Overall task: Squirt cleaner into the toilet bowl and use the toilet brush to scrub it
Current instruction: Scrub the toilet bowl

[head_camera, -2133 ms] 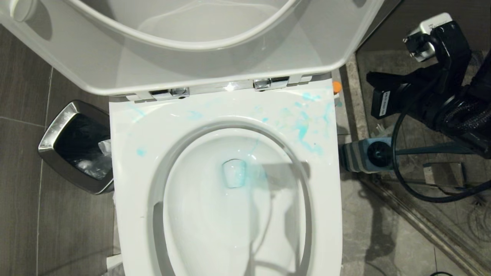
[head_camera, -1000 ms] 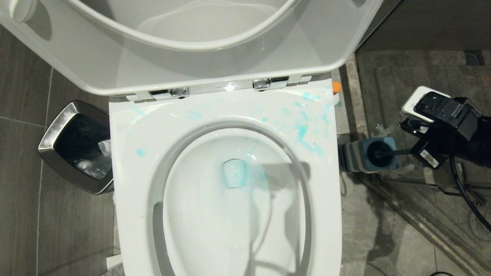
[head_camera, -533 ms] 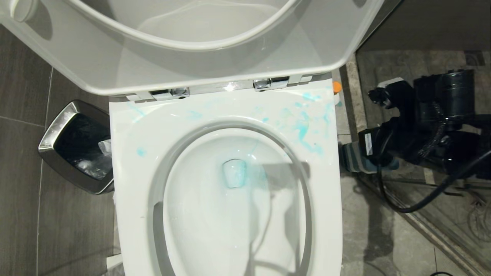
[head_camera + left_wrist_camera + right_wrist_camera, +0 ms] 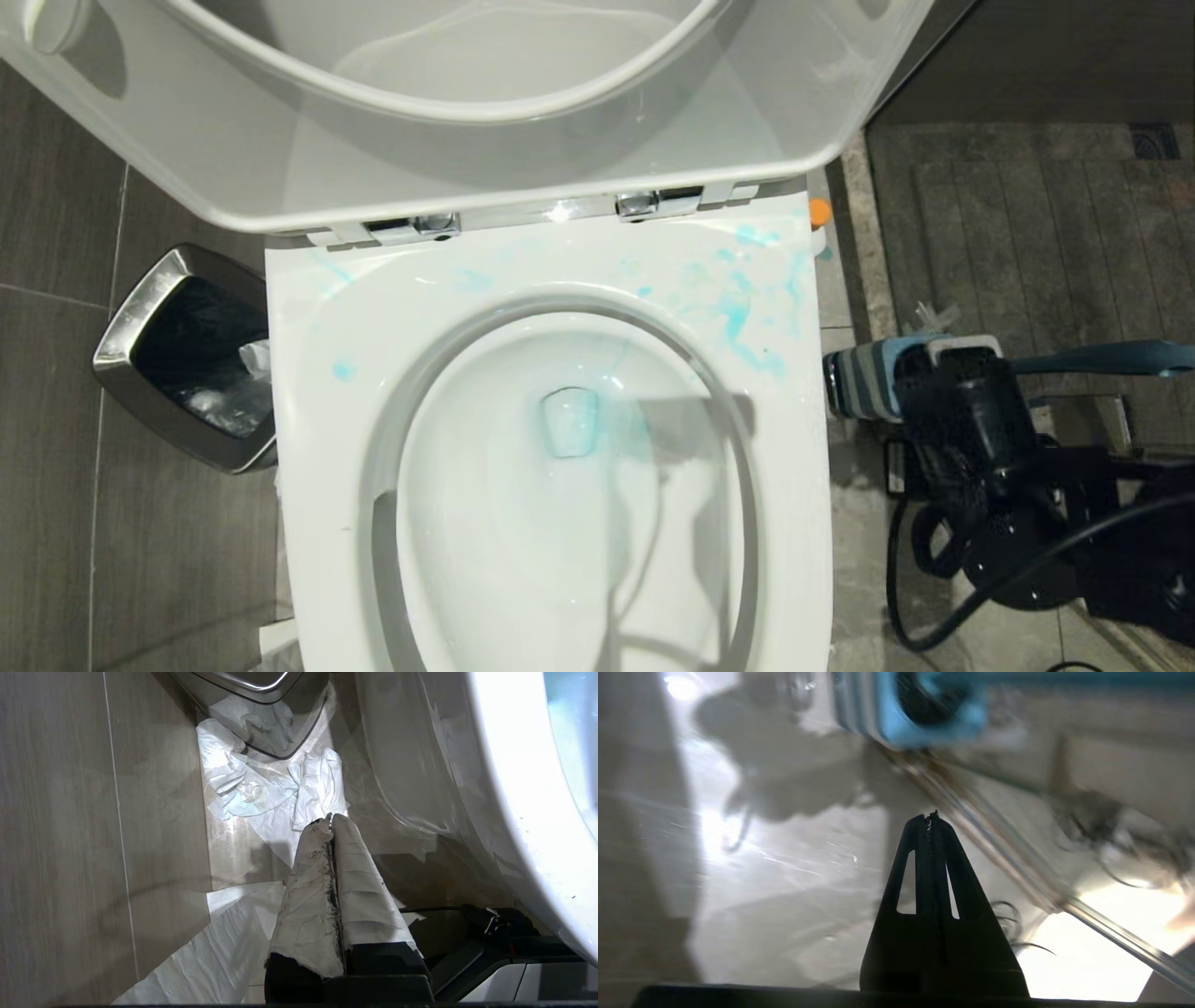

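1. The toilet bowl [image 4: 569, 485] was seen from above with its seat and lid [image 4: 523, 121] raised; teal-blue liquid was pooled at the drain and teal-blue splashes [image 4: 742, 313] were spread over the rim on the robot's right.
2. Only the orange cap of the cleaner [image 4: 819, 212] could be made out, at the rear right corner of the toilet, just beside the rim; the rest of the bottle was hidden.
3. The toilet brush [image 4: 1102, 357] was stood in its square blue-grey holder [image 4: 873, 381] on the floor just right of the toilet, with the handle leaned away to the right.
4. The right gripper [image 4: 930, 820] was held low over the stone floor to the right of the toilet, near the holder; its black fingers [image 4: 945, 858] were pressed together with nothing between them. The holder [image 4: 924, 709] was shown beyond the fingertips, apart from them.
5. In the head view the right arm [image 4: 980, 439] was placed in front of part of the holder, and a black cable [image 4: 943, 635] was looped beneath it.
6. The left gripper [image 4: 331, 820] was parked low beside the toilet's left side; its wrapped fingers [image 4: 359, 877] were clenched on nothing.
7. Crumpled white paper [image 4: 261, 788] was lain on the floor beyond the left gripper, at the foot of the steel waste bin [image 4: 140, 327].
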You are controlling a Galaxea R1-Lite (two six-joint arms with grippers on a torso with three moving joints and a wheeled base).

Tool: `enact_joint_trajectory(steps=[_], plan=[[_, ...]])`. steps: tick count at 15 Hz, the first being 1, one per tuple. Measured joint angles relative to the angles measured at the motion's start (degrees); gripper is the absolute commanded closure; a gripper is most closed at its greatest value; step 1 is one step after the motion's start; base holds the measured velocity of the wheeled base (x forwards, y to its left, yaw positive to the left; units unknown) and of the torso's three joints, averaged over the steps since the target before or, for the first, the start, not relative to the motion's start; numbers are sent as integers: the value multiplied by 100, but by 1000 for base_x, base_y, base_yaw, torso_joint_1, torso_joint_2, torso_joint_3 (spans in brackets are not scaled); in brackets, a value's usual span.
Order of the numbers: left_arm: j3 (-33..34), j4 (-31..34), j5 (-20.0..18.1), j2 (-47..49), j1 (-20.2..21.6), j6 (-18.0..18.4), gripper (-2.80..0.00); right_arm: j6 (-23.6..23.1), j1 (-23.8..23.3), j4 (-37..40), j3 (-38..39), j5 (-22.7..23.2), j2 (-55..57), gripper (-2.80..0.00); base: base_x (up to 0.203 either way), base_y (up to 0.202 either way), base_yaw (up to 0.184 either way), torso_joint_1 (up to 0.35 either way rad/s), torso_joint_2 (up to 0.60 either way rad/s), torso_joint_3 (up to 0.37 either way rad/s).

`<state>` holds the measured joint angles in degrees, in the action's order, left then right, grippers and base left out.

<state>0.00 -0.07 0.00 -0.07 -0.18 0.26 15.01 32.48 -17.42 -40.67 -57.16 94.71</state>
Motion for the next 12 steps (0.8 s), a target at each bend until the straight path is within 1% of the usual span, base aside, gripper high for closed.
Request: enact_joint_trajectory(steps=[2,5,6,9,10,12], plan=[[0,0,0,0,0,1,0,-1,125,-435,840,-536,-207,0,0,0,0,0,0,0],[0,0,0,0,0,1,0,-3,220,-567,1943,-1356,-710,0,0,0,0,0,0,0],[0,-2,-2,0,0,1,0,-13,232,-561,2205,-1496,-883,0,0,0,0,0,0,0],[0,0,0,0,0,1,0,-93,245,-376,2895,-1602,-1197,0,0,0,0,0,0,0],[0,0,0,0,0,1,0,-112,245,-180,3030,-1703,-1309,0,0,0,0,0,0,0],[0,2,0,0,0,1,0,-224,211,473,3138,-1933,-1622,0,0,0,0,0,0,0]])
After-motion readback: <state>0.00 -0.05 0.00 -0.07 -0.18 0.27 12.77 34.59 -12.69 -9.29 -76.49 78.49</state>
